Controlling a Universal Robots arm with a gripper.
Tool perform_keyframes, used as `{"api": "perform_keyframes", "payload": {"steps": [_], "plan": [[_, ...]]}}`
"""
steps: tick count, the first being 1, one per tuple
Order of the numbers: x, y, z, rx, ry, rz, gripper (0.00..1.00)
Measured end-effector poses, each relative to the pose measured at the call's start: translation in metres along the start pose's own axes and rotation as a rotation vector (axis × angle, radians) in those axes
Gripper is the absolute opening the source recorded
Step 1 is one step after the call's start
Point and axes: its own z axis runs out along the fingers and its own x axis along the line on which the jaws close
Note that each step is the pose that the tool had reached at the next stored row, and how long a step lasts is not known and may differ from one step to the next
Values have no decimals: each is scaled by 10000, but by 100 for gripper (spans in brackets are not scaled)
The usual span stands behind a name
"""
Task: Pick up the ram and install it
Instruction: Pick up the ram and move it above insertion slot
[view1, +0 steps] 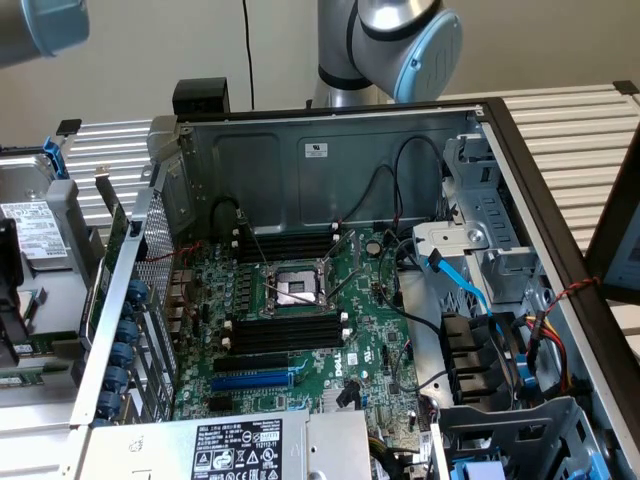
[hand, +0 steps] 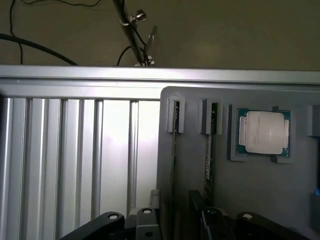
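A flat grey plastic holder (hand: 280, 190) lies on the ribbed aluminium surface (hand: 75, 160) in the wrist view. Two thin green circuit-board sticks stand on edge in its narrow slots, side by side. One ram stick (hand: 173, 150) is the farther from a square silver-capped processor chip (hand: 263, 131) seated in the same holder. The second stick (hand: 209, 155) stands between them. The claw (hand: 175, 202) hangs over the farther ram stick's end with its fingers (hand: 196, 200) apart, one on each side of the stick, gripping nothing. The exterior view gives the open grey metal computer case (view1: 330, 140) with its big green motherboard (view1: 340, 340), the long black memory slots (view1: 285, 335) with white end clips, and the grey robot arm (view1: 395, 45) behind the case.
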Motion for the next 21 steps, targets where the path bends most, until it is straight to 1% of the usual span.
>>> {"api": "perform_keyframes", "payload": {"steps": [4, 13, 19, 21], "plan": [[19, 0, 5, -3, 0, 1, 36], [24, -4, 67, -6, -9, 95, 36], [23, -9, 167, -5, -13, 100, 36], [23, -9, 178, -6, -12, 100, 36]]}}
